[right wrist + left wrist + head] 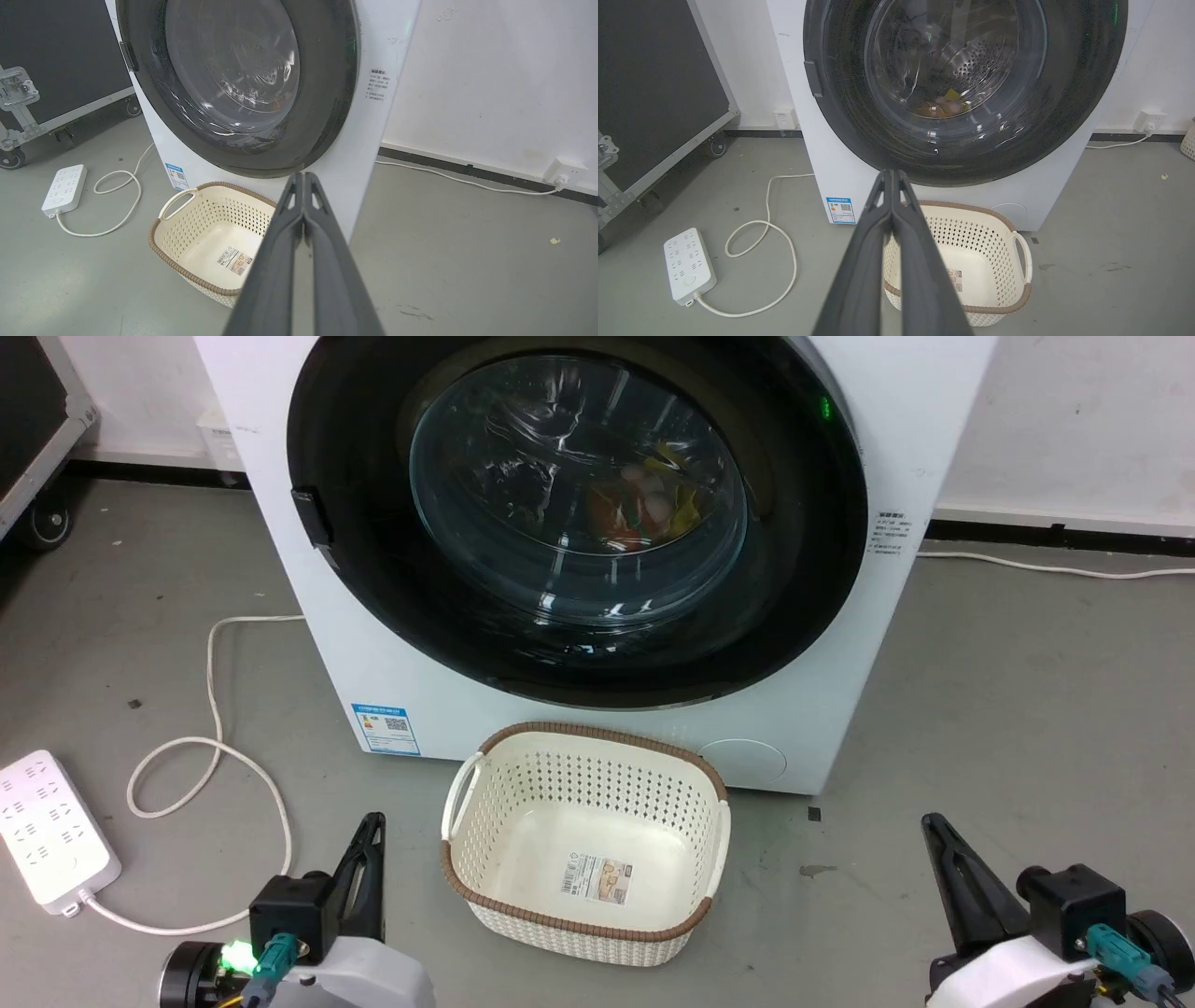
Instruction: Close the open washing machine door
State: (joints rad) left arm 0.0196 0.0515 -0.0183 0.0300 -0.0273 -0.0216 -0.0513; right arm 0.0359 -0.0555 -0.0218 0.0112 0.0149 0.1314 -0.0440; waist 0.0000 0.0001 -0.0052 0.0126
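Observation:
The washing machine door (pixel 579 495), round and black-rimmed with a bulging glass window, lies flush against the white machine front (pixel 887 457). Its latch handle (pixel 313 527) is on the rim's left side. Coloured laundry shows through the glass. The left wrist view has the door (pixel 957 70) straight ahead, and the right wrist view shows the door (pixel 233 79) up and to the left. My left gripper (pixel 373 821) is low at the left, shut and holding nothing, its tips (pixel 892 173) pressed together. My right gripper (pixel 929 821) is low at the right, also shut and holding nothing (pixel 302 175). Both are well back from the door.
A cream perforated basket (pixel 597 733) with a brown rim stands on the grey floor against the machine's base, between my grippers. A white power strip (pixel 51 826) and its looped cable (pixel 215 747) lie at the left. A black wheeled case (pixel 654 93) stands further left.

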